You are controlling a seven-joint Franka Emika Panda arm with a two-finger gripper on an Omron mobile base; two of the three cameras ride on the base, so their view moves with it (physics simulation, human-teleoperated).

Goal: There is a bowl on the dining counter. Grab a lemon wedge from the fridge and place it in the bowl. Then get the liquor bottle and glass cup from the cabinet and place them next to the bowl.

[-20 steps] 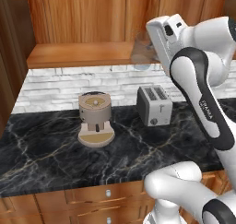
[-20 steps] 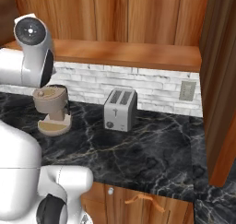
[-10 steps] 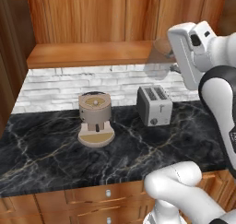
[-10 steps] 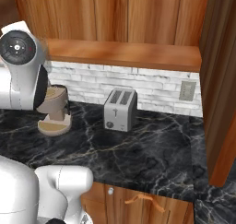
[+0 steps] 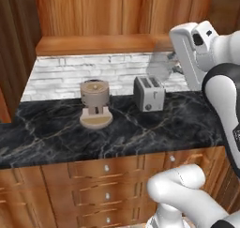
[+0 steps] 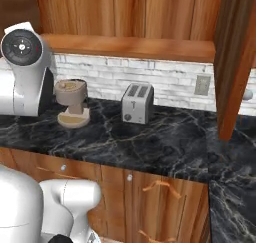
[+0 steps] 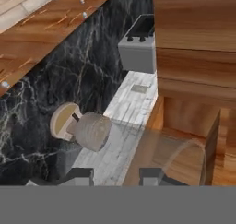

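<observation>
Left base view: the arm rises from about 5 o'clock and its white hand sits at about 2 o'clock, high over the black marble counter (image 5: 117,133). Just left of the hand hangs a faint, see-through glass cup (image 5: 160,66), in front of the white brick backsplash (image 5: 65,77) and just under the wooden cabinet's (image 5: 103,16) lower edge. The end effector (image 5: 174,65) meets the cup at its right side; its fingers are set narrow and appear to be clamped on the glass, though the contact itself is hard to make out here.

On the counter, a tan coffee machine (image 5: 95,104) stands at about 9 o'clock of the picture's middle, and a silver toaster (image 5: 149,92) stands just right of it, near but apart. Wooden drawers (image 5: 108,175) with small round knobs run below the counter edge.

Right base view: the coffee machine (image 6: 72,103) is at 9 o'clock, the toaster (image 6: 137,103) near the middle, a wall outlet (image 6: 202,85) at about 2 o'clock on the brick.

Hand view: the two dark fingertips (image 7: 152,176) rise at 6 o'clock, with the clear cup (image 7: 170,154) spread across them toward 4 o'clock, its curved rim visible against the wood. Beyond it the coffee machine (image 7: 85,128) lies at 9 o'clock and a silver appliance with dark knobs at 12 o'clock.
</observation>
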